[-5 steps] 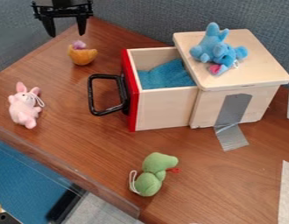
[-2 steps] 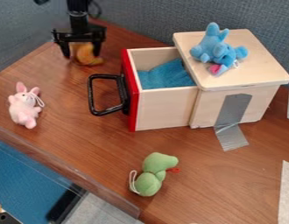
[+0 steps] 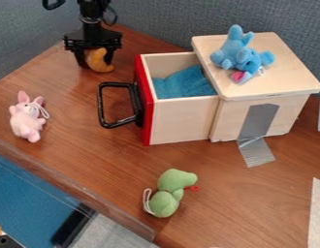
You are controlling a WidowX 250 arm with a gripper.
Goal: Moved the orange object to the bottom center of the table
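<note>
The black gripper [image 3: 96,61] hangs at the upper left of the table, pointing down, its fingers shut on the orange object [image 3: 99,61]. One finger is on either side of this small curved soft toy, and the gripper body hides its top. The toy is low, at or very near the wooden table [image 3: 72,104]; I cannot tell whether it touches the surface.
A wooden box with an open red-fronted drawer [image 3: 182,118] and black handle [image 3: 102,105] stands right of the gripper. Blue plush toys [image 3: 237,53] lie on its lid. A pink rabbit [image 3: 26,117] is at left, a green toy [image 3: 168,193] near the front.
The gripper has come down and right from the top left corner, around the orange object. Its fingers have drawn closer together, and the toy has shifted and turned between them.
</note>
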